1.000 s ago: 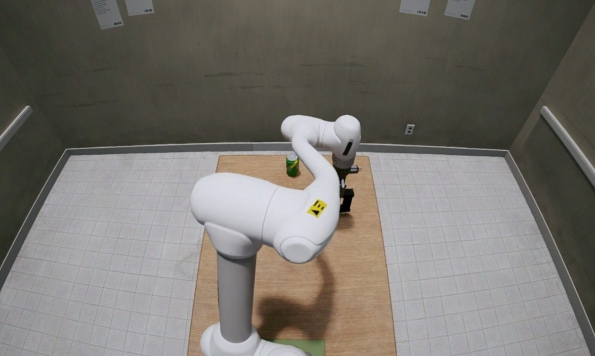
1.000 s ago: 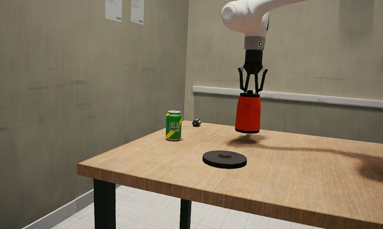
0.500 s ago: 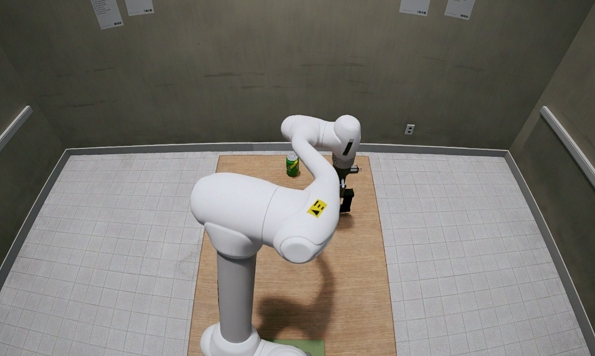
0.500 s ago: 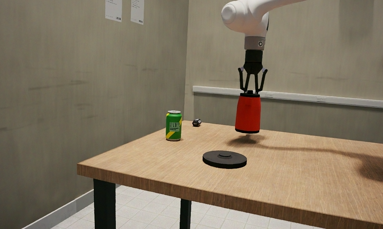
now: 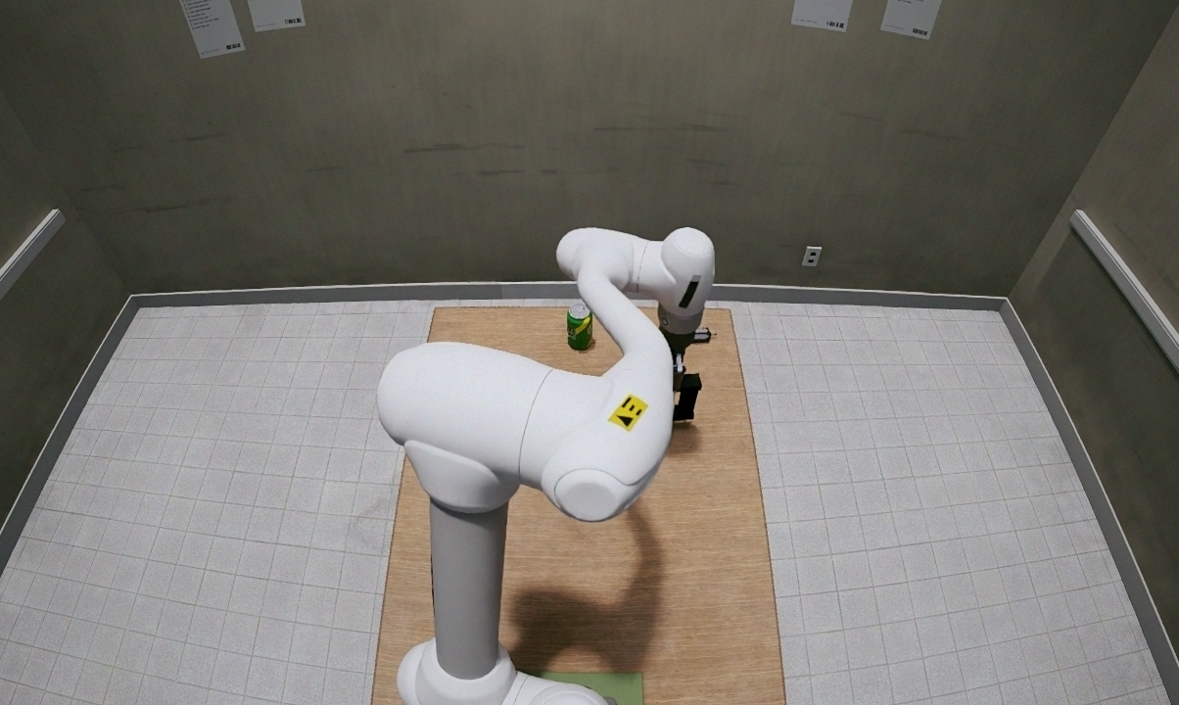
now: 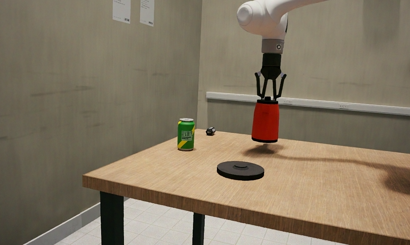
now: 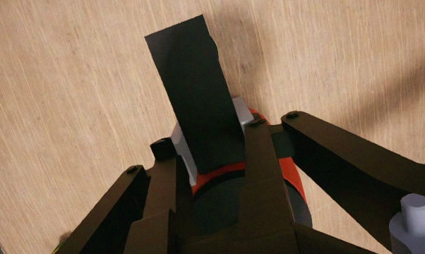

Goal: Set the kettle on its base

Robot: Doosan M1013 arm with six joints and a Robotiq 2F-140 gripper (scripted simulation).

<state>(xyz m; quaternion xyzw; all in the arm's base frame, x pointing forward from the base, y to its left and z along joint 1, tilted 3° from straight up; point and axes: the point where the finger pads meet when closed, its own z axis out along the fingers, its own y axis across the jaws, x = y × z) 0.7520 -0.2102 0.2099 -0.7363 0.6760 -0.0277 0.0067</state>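
The red kettle (image 6: 265, 122) hangs upright in the air above the wooden table, a little above its top. My gripper (image 6: 268, 98) is shut on the kettle's black handle and points straight down. In the wrist view the kettle (image 7: 234, 169) shows from above, with its black handle (image 7: 195, 92) sticking out between the fingers. The round black base (image 6: 240, 170) with its central stud (image 6: 240, 165) lies flat on the table, nearer the front edge and a little left of the kettle. In the top view the arm hides the kettle's body; only the gripper (image 5: 683, 368) and the black handle (image 5: 686, 396) show.
A green can (image 6: 185, 134) stands upright on the table to the left; it also shows in the top view (image 5: 580, 327). A small dark object (image 6: 210, 131) lies near the table's far left edge. The arm's shadow falls across the right of the table.
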